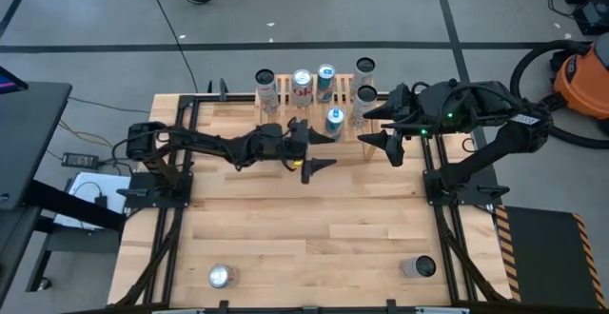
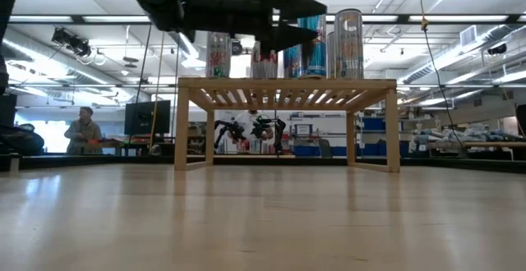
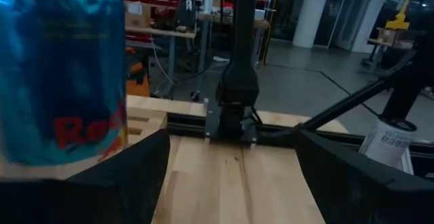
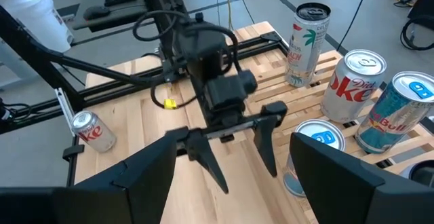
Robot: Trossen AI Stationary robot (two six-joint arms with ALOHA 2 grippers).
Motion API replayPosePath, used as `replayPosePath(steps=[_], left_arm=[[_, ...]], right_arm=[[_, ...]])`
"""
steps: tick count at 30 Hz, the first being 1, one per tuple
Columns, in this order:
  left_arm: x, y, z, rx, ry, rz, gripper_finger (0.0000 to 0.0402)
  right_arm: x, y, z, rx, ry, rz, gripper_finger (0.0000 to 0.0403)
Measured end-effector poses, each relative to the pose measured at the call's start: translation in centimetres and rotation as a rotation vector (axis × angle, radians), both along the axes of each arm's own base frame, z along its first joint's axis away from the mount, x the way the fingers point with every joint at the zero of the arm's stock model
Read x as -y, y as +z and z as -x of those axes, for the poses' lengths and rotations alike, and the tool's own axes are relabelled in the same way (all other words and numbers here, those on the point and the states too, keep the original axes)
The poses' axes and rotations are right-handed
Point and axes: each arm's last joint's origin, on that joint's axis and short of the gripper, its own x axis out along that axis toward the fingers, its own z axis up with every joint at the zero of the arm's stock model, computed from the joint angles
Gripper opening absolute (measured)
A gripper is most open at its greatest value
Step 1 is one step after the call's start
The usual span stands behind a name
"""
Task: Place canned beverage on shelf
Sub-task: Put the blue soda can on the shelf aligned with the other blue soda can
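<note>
**Item 1. Silver can [image 1: 221, 276].** Stands on the table [image 1: 285, 228] at the near left corner, well apart from both arms. Not shelved.

**Item 2. Left gripper [image 1: 321, 150].** Hangs just in front of the shelf, jaws spread, holding nothing.

**Item 3. Shelf [image 2: 288, 83].** Slatted wooden rack at the far edge of the table. It carries a white palm-print can [image 4: 308, 44], a Diet Coke can [image 4: 352, 85], a tall blue Red Bull can [image 4: 400, 112] and others behind. A blue-topped can [image 1: 334, 117] stands upright on the front slats, just beyond the left gripper's fingertips and free of them.

**Item 4. Right gripper [image 1: 383, 146].** Sits beside the shelf's right end, jaws parted, empty.

**Item 5. Grey can [image 1: 419, 266].** Near right corner of the table. Not shelved.

**Handling note (judgement).** The cans have thin, smooth, rounded metal walls, so they are probably slippery and easily dented. Weight depends on the fill, which cannot be told. Grip mid-body, squarely across the width and with moderate squeeze, then set the base flat across the slats so it does not tip.
</note>
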Motion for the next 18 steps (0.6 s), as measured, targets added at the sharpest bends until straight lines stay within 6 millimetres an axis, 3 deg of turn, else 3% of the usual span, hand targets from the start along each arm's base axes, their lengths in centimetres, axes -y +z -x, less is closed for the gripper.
replayPosePath(steps=[8, 18], left_arm=[[-0.2, -1.1, -1.8, -0.024, -0.003, 0.003, 0.0321], [-0.9, -1.2, -1.9, -0.024, 0.085, -0.024, 0.0321]], right_arm=[[0.0, 0.0, 0.0, -0.006, 0.001, 0.003, 0.0296], [0.0, -0.2, 0.1, -0.019, 0.008, 0.002, 0.0296]])
